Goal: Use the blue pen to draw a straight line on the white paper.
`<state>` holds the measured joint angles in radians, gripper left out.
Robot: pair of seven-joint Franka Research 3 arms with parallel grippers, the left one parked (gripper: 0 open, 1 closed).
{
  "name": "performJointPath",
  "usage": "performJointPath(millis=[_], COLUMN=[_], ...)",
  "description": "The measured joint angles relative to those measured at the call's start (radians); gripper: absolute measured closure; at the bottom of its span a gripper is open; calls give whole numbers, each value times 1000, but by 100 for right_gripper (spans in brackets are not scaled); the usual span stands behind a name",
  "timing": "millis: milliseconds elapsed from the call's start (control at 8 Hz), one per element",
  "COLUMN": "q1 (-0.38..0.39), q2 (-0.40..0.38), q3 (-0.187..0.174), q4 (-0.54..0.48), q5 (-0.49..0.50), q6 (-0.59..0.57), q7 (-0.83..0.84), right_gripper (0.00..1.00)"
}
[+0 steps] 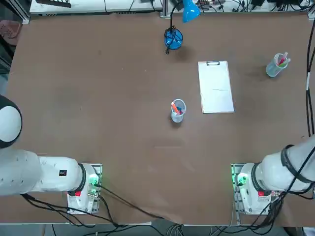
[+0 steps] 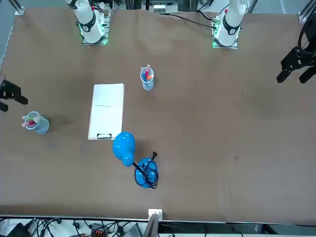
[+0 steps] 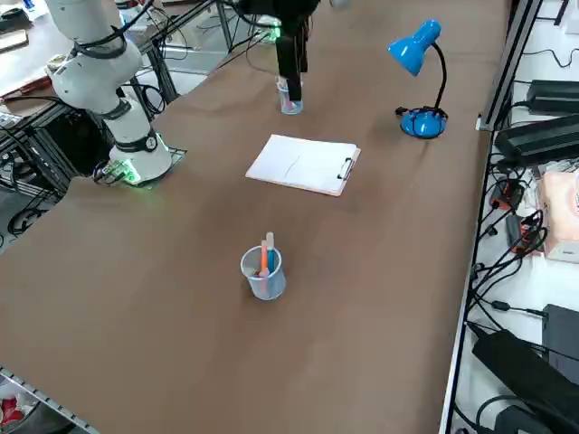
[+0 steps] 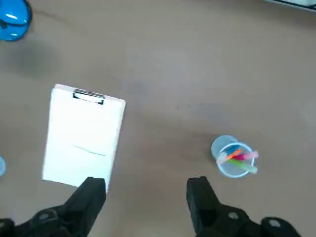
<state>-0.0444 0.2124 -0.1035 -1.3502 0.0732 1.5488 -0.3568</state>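
Below, white paper (image 4: 81, 136), open right jaws (image 4: 146, 185)

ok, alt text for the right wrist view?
Open right end effector over a table, nothing between its fingers; ahead, a clipboard with white paper bearing one short line, a cup of pens, and part of a blue lamp base.
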Motion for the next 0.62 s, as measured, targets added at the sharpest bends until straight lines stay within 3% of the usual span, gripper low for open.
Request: performJointPath(millis=[250,625], q1=[22,68], q2=[-51,-154], q3=[0,11], q4=[-23,-136], q5=[0,-24], q6=[-10,-11], q7=[96,194], right_gripper=[0,0])
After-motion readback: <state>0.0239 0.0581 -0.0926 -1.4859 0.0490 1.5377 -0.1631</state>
